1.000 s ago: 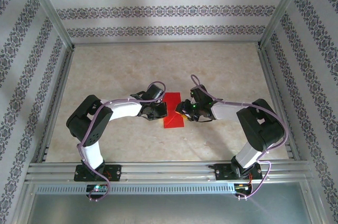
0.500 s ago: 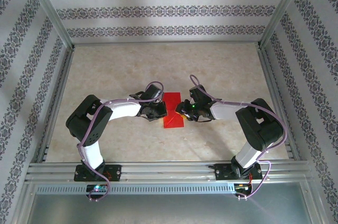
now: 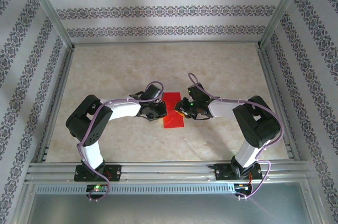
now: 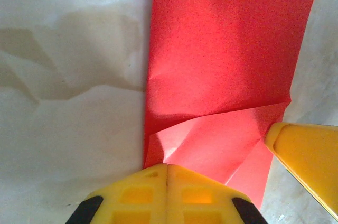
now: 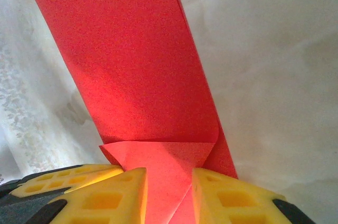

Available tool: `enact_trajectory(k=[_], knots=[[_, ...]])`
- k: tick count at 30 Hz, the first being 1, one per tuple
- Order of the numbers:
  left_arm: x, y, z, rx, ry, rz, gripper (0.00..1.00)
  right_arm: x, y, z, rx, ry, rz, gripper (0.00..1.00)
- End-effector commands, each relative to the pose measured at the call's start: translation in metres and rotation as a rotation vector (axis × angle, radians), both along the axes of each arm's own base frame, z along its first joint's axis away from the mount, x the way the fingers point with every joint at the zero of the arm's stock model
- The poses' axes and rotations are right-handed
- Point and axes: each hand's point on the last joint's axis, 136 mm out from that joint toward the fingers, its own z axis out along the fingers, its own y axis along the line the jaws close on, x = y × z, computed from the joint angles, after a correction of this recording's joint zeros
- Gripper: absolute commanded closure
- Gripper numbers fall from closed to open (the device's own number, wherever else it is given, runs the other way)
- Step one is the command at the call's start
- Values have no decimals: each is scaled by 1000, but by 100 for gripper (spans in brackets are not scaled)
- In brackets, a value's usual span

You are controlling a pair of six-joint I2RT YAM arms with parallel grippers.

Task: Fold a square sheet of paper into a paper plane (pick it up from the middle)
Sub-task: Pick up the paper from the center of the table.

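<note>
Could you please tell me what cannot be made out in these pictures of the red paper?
- Top external: the red sheet is too small to show its creases clearly, and the jaws cover its side edges.
- Left wrist: the shut left jaws hide the sheet's near edge; pinching or only pressing, I cannot tell.
- Right wrist: the folded flap's tip is cut off by the bottom edge, between the open right jaws.

Bright, even overhead light, faint soft shadows on the pale table (image 3: 222, 65), wrist views slightly grainy, red paper (image 4: 227, 49) sharp, nearest foreground a little soft.
</note>
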Motion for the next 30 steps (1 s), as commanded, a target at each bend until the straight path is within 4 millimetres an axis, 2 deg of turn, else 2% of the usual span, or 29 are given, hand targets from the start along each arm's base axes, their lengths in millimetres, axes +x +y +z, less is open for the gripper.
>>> enact_trajectory(k=[1, 13, 21, 30], knots=[[-14, 23, -28, 83, 83, 40, 99, 1, 0, 0, -22, -6, -9, 70], [-15, 24, -29, 88, 85, 39, 99, 0, -4, -2, -49, -4, -18, 70], [-15, 24, -29, 87, 86, 39, 99, 4, 19, 7, 70, -25, 39, 75], [-14, 25, -28, 87, 83, 42, 99, -8, 23, 2, 87, -13, 75, 81]])
